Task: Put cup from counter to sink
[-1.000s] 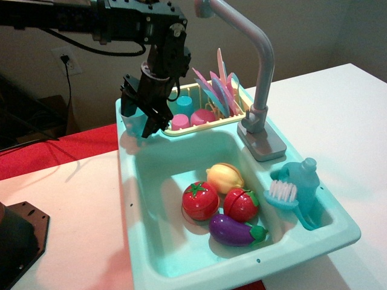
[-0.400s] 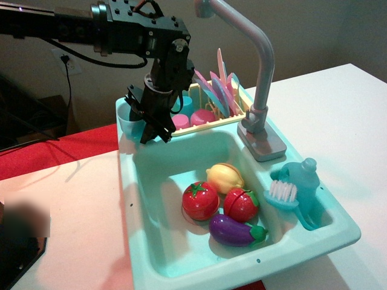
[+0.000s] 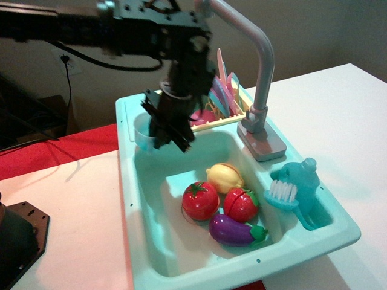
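The small pale blue translucent cup (image 3: 143,134) hangs at the back left corner of the pale turquoise sink (image 3: 151,199), just off the counter ledge (image 3: 125,112). My black gripper (image 3: 164,134) points down at the cup's right side and looks shut on its rim, with the cup tilted slightly against the fingers. The arm reaches in from the upper left. The tall grey faucet (image 3: 261,54) stands at the sink's back right.
A yellow dish rack (image 3: 213,122) with pink and blue utensils and cups sits behind the gripper. In the basin lie a tomato (image 3: 200,200), a lemon (image 3: 225,177), a red fruit (image 3: 242,204) and an eggplant (image 3: 233,231). A teal bottle and brush (image 3: 299,187) rest at the right.
The gripper has moved right and slightly down from the back left counter ledge toward the basin, and the cup has moved with it off the ledge.
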Controlling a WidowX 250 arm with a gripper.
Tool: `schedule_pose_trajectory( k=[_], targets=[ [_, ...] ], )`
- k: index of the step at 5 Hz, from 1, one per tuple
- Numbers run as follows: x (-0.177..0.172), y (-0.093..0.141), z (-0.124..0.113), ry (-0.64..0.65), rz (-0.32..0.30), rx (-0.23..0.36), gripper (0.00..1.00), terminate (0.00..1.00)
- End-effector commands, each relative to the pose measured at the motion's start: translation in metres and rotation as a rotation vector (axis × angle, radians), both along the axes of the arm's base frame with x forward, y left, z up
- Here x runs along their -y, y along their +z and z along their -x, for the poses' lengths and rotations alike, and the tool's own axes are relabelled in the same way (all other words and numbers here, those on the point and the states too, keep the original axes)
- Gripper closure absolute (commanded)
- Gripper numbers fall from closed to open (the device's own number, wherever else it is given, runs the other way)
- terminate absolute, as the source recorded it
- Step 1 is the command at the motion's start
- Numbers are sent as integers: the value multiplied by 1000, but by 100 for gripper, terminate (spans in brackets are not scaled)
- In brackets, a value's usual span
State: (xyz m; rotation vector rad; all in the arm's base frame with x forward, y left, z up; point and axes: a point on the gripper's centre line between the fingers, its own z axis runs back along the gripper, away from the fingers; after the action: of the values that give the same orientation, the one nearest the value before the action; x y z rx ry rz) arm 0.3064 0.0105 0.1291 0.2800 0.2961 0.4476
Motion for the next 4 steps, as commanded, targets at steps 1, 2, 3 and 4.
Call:
schedule_pose_trajectory(
  k=[1, 2, 3, 4],
  targets=[
    [25, 7, -23, -36, 10, 56, 100, 0],
    [39, -5, -25, -61, 17, 45, 100, 0],
    [36, -22, -18, -29, 14, 28, 100, 0],
    [28, -35, -9, 14, -3, 28, 100, 0]
  ],
)
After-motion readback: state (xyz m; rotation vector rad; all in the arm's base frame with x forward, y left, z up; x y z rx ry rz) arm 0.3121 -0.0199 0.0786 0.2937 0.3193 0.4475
